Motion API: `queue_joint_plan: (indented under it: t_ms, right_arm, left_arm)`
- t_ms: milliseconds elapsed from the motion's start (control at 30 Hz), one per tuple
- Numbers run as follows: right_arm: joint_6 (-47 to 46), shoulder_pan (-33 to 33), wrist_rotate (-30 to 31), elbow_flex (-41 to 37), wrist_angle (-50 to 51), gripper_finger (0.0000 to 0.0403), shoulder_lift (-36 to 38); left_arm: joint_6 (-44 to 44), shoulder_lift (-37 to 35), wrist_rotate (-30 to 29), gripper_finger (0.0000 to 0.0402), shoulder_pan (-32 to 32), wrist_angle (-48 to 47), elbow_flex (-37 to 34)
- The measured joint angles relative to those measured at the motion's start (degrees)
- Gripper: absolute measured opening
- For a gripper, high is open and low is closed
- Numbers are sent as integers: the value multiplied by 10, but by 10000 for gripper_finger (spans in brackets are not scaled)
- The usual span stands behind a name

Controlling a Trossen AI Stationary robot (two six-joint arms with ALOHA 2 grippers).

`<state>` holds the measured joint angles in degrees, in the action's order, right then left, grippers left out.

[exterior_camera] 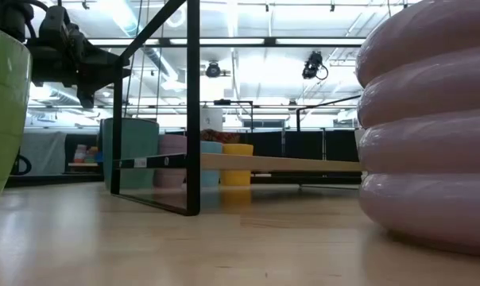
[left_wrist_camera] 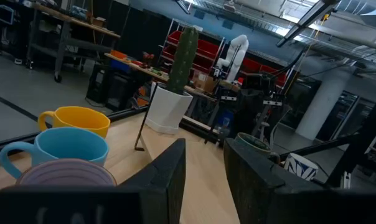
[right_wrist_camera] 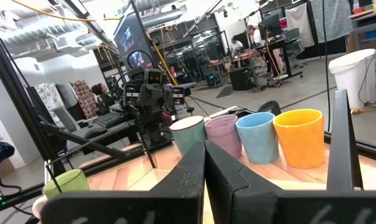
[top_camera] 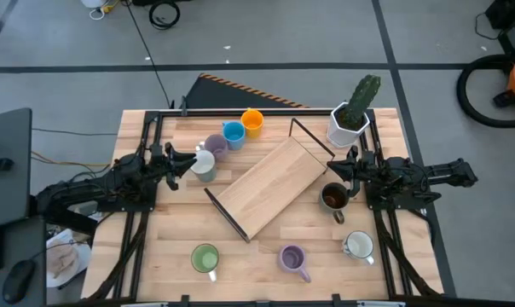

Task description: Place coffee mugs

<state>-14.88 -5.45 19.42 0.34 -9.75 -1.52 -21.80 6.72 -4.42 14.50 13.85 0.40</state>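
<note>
Wooden table point(top_camera: 164, 247) carries 8 mugs point(top_camera: 205, 257), rack point(top_camera: 270, 186), cactus pot point(top_camera: 347, 126)

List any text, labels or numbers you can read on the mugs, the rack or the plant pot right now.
None can be read.
Mugs, such as the orange mug and blue mug: plain, no print.
Wooden rack: no label visible.
White cactus pot: no text.
Background box with a blue-and-white pattern: too blurred to read.
</note>
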Motion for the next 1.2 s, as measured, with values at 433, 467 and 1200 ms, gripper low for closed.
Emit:
queue_joint_plan:
  t_ms: [433,467,1200]
  right_arm:
    - [0,0,0,0,0,14,0]
    - [0,0,0,0,0,14,0]
    - [0,0,0,0,0,14,0]
  left_arm:
    - [0,0,0,116,0,10,0]
    - [0,0,0,116,0,19,0]
    - [-107,0,18,116,0,57,0]
